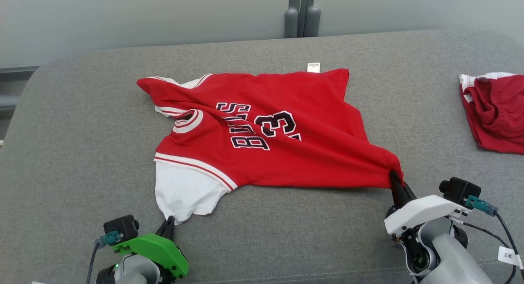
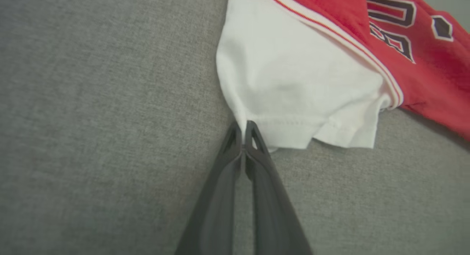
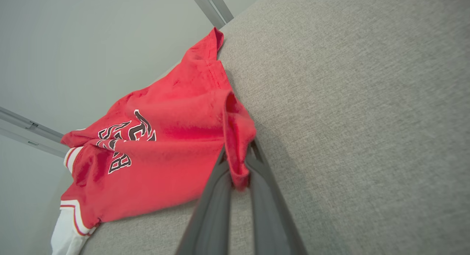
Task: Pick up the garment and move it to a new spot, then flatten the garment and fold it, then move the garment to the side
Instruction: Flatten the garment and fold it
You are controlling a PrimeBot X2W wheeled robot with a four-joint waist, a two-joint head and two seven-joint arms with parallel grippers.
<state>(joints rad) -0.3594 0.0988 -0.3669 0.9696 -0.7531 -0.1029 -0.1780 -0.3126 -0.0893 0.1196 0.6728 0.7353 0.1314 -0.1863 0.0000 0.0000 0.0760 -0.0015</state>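
Note:
A red jersey with white sleeves and black lettering [image 1: 262, 140] lies spread but wrinkled on the grey surface [image 1: 82, 124]. My left gripper [image 1: 168, 223] pinches the hem corner of the white sleeve [image 2: 293, 82]; its fingertips [image 2: 252, 132] are closed on the cloth's edge. At the lower right, my right gripper [image 1: 395, 178] is shut on the jersey's red bottom corner [image 3: 238, 152], which bunches between the fingers [image 3: 264, 174]. The cloth is pulled taut from that corner toward the number.
A second red and white garment [image 1: 493, 110] lies crumpled at the right edge of the surface. A grey wall with a vertical post [image 1: 302, 14] stands behind. Bare grey fabric runs along the front and the left side.

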